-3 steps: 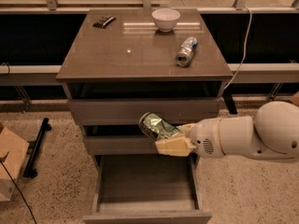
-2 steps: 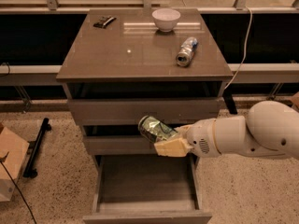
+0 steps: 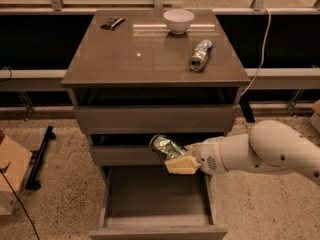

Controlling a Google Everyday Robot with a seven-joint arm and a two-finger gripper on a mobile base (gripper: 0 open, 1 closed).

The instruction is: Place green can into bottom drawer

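The green can [image 3: 165, 146] hangs tilted above the pulled-out bottom drawer [image 3: 155, 199], whose floor looks bare. The tool [image 3: 180, 161] pinches its lower end. The can seems light, thin-walled and slick, so a firm mid-body hold would suit it. On the bench [image 3: 125, 59], the white bowl [image 3: 178, 20] shows nothing inside.

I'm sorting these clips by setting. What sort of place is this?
Probably an office or lab: a drawer cabinet, a speckled hard floor, a cardboard box at left. The gripper holds the green can above the open bottom drawer.
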